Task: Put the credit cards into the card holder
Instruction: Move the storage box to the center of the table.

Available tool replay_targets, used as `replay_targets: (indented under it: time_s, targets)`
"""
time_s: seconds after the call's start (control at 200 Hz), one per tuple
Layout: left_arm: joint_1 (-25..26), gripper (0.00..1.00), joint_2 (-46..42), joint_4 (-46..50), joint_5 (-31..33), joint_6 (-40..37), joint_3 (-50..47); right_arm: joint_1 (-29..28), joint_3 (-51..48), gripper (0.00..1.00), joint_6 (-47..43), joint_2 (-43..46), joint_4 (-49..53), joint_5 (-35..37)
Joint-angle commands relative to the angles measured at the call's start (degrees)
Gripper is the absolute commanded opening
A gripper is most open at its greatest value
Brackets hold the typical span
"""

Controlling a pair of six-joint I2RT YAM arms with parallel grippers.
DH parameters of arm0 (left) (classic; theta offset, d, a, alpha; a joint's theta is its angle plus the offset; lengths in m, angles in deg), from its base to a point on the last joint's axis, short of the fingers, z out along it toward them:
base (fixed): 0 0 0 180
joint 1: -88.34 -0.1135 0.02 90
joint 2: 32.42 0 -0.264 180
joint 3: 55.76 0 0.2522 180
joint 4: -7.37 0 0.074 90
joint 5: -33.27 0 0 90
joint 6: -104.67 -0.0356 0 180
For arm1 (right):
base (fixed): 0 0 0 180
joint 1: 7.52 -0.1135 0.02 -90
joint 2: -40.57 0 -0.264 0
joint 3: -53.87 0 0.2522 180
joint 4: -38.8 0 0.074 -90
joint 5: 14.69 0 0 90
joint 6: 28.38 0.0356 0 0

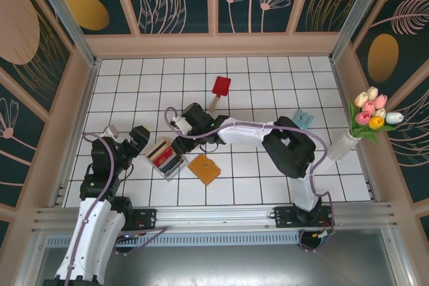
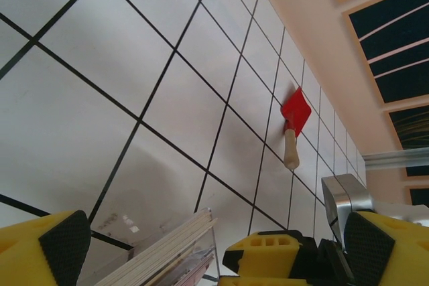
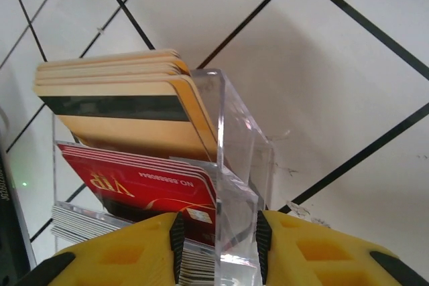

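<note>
Left gripper (image 2: 214,254): jaws wide apart, empty.
Right gripper (image 3: 218,244): astride the clear box (image 3: 238,138) wall; clamped or not, I cannot tell.
Credit cards (image 3: 127,122): standing inside the clear box.
Card holder (image 1: 204,169): on table (image 1: 268,85), beside it.

credit cards (image 3: 127,125) upright, card holder (image 1: 204,169) perhaps closed

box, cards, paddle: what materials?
Box: clear rigid plastic, probably acrylic; see-through with glossy edges.
Cards: thin glossy plastic, likely PVC; magnetic stripe, printed faces.
Paddle: red blade, plastic or painted, cannot tell which; pale handle looks like bare wood.
</note>
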Motion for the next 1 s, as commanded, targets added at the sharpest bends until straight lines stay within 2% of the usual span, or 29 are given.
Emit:
replay_targets:
  time_s: [0.0,0.39,0.656,0.996]
  targets:
    - [-0.2,0.99,-0.4,1.2,1.1,-1.6,-0.5,-0.6,2.6,0.35,-2.0,-1.4,2.8,0.9]
    - [-0.2,0.99,-0.8,-0.2,0.5,-1.3,-1.9,-1.0,5.1,0.30,-2.2,-4.1,3.8,3.3]
    - [-0.2,0.99,-0.9,-0.2,0.5,-1.6,-2.4,-1.6,6.1,0.15,-2.8,-4.5,5.9,6.7]
    - [-0.2,0.99,-0.3,-1.8,-0.3,-1.8,-2.1,-1.9,2.0,0.03,-0.2,1.4,1.9,20.8]
